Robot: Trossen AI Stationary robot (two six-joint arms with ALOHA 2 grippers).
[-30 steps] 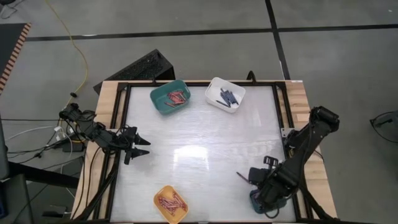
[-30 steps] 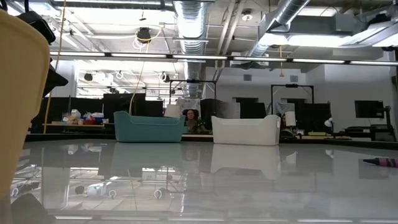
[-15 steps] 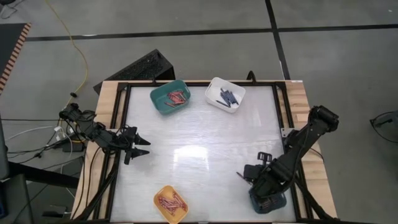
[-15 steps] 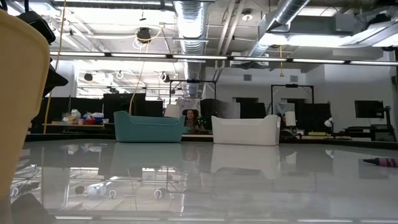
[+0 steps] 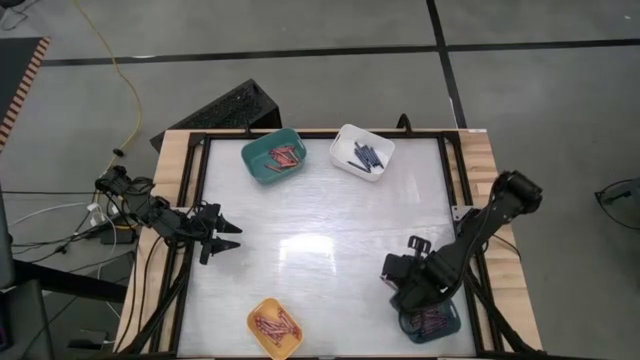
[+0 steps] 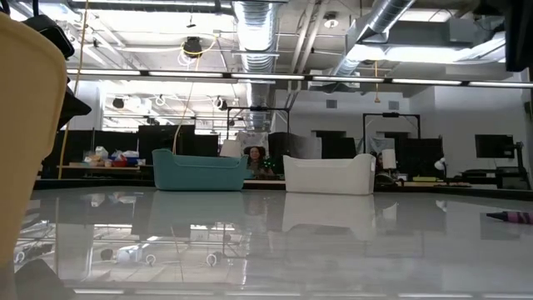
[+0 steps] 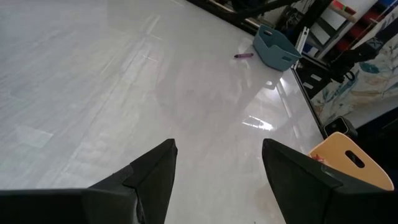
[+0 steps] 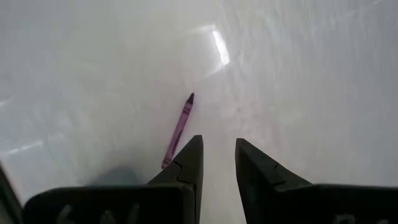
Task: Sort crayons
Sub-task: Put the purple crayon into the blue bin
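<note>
Crayons: mostly binned by colour, one loose.

Far left: left tool (image 5: pixel 236 236) parked at the surface (image 5: pixel 320 230) edge, fingers spread wide, nothing between them. Likely waiting there so as not to crowd the working arm.

Toward the near edge from that tool: yellow bin (image 5: pixel 252 318), reddish sticks inside. Toward the far edge from it: teal bin (image 5: pixel 250 152) with red sticks, then white bin (image 5: pixel 342 138) with dark blue ones just beside. One colour family per bin, which looks like the sorting rule; bins kept along the edges, probably to leave the middle free for picking.

Further right: single purple crayon (image 8: pixel 178 127) flat on the bare surface, lying just ahead of the right tool (image 8: pixel 217 155) and well below the fingertips (image 8: pixel 191 158), not between the fingers. Lies at a slant to the fingers, so seems to call for a small sideways shift or a turn before closing.

Right tool well above the surface, fingers set to a narrow gap and gripping nothing. Narrow setting judged to suit so thin a stick.

Behind that tool, under its arm: blue-grey bin (image 7: pixel 277 53) holding purplish sticks, the likely home for the loose one given the matching colour. Short carry, if so.

No brand, label or writing legible anywhere: crayon wrapper too small to read, bins plain.
</note>
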